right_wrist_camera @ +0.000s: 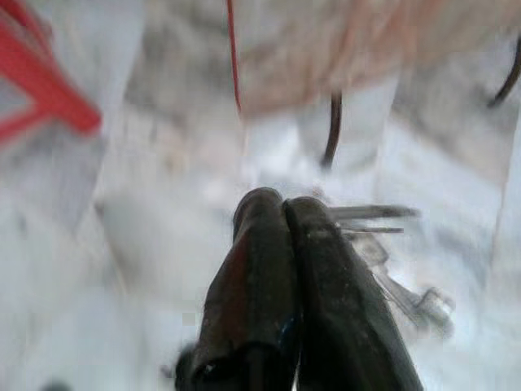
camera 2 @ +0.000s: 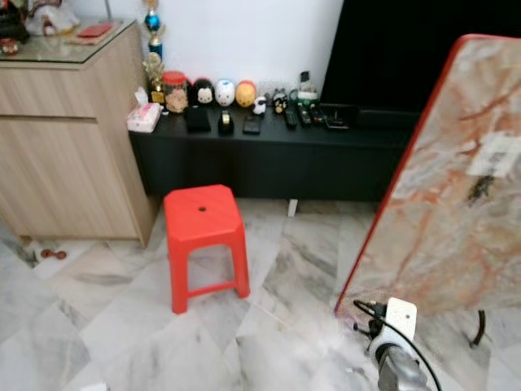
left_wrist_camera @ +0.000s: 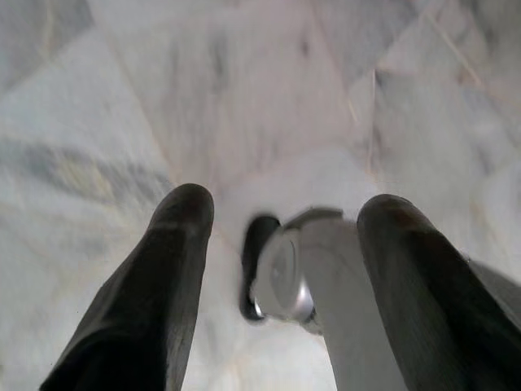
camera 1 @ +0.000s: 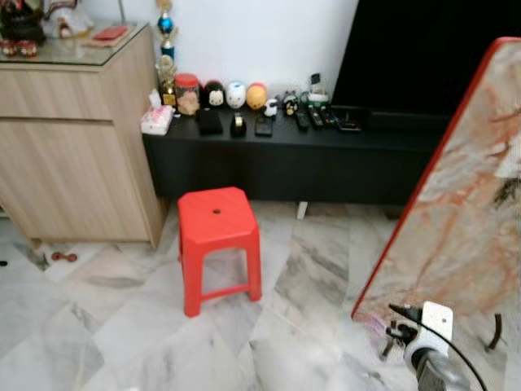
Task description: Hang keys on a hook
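**Two grippers low over marble floor, keys pinched in the right one**

Seen from the head: a red plastic stool on pale grey marble floor, in front of a long black low cabinet. Lined along the cabinet top: round toy figures, a tissue pack, several remote controls. To the robot's left, a light wood sideboard with a glass top. To the right, a marble-patterned tabletop with red edge, tilted up on its side, reaching nearly to the floor. Behind the cabinet, a large dark screen.

At the lower right of the head views, the right arm's wrist with a white block and black cable, and just beside it the right gripper near the bottom corner of the tilted tabletop, with small dark metal bits below it, too small to read there.

Made clear by the right wrist view: black fingers pressed together, keys clamped between them and fanning out to one side, blurred, above the floor. Beyond them, the red edge of the tabletop and a thin dark leg.

From the left wrist view: left gripper with fingers spread wide apart, holding nothing, pointing down at the marble floor and at part of the robot's own silver-white leg.
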`<state>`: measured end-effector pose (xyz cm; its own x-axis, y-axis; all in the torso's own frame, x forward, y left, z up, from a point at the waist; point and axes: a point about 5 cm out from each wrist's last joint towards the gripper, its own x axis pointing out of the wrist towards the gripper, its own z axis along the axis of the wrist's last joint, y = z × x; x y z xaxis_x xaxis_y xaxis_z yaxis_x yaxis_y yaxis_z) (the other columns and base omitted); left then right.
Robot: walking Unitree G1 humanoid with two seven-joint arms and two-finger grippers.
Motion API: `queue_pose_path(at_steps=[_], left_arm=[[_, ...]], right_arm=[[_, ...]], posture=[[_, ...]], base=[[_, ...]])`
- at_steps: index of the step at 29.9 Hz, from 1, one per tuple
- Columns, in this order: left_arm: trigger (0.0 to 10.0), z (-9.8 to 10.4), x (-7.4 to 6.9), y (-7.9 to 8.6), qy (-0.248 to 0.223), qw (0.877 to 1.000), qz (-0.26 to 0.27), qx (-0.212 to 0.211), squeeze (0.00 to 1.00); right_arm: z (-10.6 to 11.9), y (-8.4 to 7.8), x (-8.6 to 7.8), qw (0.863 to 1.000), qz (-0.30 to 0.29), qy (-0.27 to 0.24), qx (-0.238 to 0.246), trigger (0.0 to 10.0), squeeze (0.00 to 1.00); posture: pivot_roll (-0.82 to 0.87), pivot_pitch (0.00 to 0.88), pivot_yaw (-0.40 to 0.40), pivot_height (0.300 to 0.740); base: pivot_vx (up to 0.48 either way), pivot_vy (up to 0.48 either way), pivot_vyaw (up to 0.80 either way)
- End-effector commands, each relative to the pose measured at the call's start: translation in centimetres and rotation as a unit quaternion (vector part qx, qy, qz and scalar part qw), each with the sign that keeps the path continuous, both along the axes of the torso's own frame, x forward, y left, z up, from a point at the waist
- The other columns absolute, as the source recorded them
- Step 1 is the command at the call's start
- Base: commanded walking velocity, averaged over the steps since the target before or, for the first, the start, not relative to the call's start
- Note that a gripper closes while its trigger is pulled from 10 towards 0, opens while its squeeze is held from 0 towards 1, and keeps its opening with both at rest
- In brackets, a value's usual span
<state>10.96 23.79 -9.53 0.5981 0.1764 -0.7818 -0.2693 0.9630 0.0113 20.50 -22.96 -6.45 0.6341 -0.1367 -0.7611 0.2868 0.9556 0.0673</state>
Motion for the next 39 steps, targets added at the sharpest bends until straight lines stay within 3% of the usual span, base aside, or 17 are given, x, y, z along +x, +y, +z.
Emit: queue_pose_path(at_steps=[1, 6, 39], left_arm=[[10.0, -0.3, -0.5, -0.7, 0.004, 1.000, -0.009, -0.009, 0.00], [10.0, -0.4, -1.5, -0.6, 0.007, 1.000, -0.010, -0.010, 0.00], [10.0, -0.3, -0.8, -0.6, 0.005, 1.000, -0.008, -0.010, 0.00]], right_arm=[[0.0, -1.0, -0.4, 1.000, -0.002, 0.011, -0.018, 10.0, 0.00], [-1.0, -0.9, -2.0, 0.999, -0.003, 0.049, -0.025, 10.0, 0.00], [-0.7, 0.6, -0.8, 0.999, 0.030, 0.025, -0.018, 10.0, 0.00]], posture=[[0.04, 0.000, -0.096, 0.740], [0.05, 0.000, -0.091, 0.740], [0.06, 0.000, -0.091, 0.740]], base=[[0.000, -0.405, 0.00], [0.000, -0.404, 0.00], [0.000, -0.405, 0.00]])
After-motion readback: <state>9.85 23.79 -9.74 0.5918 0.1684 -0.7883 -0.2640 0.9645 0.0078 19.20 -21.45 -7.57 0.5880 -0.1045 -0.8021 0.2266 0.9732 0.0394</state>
